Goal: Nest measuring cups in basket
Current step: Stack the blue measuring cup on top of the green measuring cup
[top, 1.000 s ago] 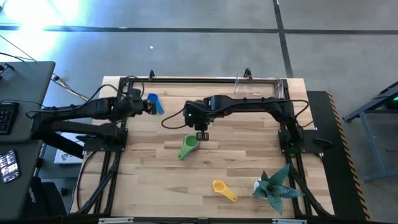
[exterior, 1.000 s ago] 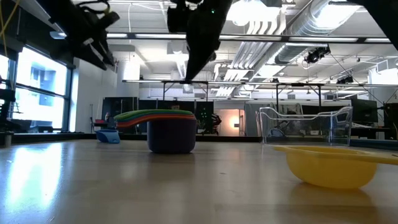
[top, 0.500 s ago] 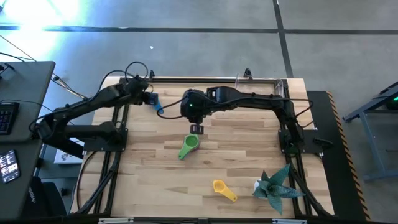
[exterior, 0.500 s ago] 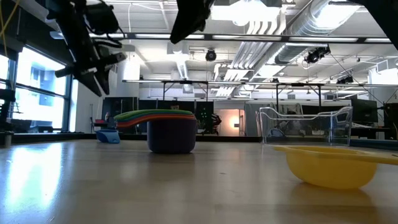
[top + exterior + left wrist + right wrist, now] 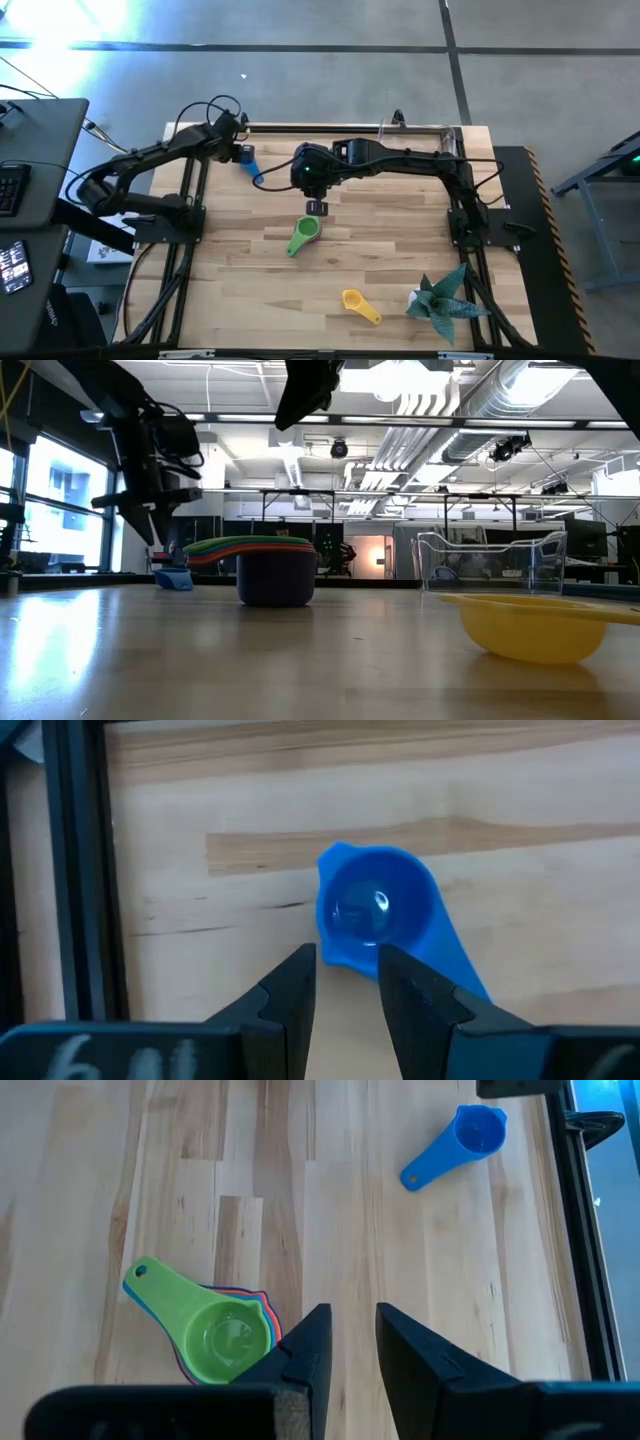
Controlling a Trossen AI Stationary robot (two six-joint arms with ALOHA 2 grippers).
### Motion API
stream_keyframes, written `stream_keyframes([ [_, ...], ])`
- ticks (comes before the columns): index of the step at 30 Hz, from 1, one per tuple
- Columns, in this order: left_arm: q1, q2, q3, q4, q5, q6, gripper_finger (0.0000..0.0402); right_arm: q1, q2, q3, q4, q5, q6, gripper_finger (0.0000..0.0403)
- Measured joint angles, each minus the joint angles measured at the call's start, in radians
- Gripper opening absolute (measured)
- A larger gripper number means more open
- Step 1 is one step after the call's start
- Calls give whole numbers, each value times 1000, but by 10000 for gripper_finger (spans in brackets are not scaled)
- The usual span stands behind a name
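High view: left claw [image 5: 243, 153] has swung to the table's far-left corner over the blue cup [image 5: 249, 164]; right claw [image 5: 316, 207] has lifted off the green-topped stack [image 5: 302, 238], so blue looks the next pick. Yellow cup [image 5: 360, 304] lies near the front beside the plant [image 5: 440, 298]. Low view: empty clear basket [image 5: 490, 562] well apart; pale wood table [image 5: 200, 660], bright ducted hall. Left wrist: fingers slightly parted, empty. Right wrist: likewise.

L arm stretched to far-left edge, end effector [image 5: 347, 982] slightly parted. R end effector [image 5: 347, 1342] mid-table, raised, fingers apart.
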Motion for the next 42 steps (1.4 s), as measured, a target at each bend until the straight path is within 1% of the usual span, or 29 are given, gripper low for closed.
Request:
stream_keyframes([
  [8,52,94,0,62,48,32,101,0,0,0,0,0,0,74],
  [17,80,169,0,78,52,51,101,0,1,0,0,0,3,74],
  [22,80,211,0,116,50,55,101,0,1,-1,0,0,3,74],
  [36,77,222,3,122,25,40,101,0,1,-1,-1,1,48,74],
  [39,77,222,3,126,25,40,91,0,2,-1,-1,1,47,74],
  [42,77,222,3,126,25,40,70,0,2,-1,-1,1,48,74],
])
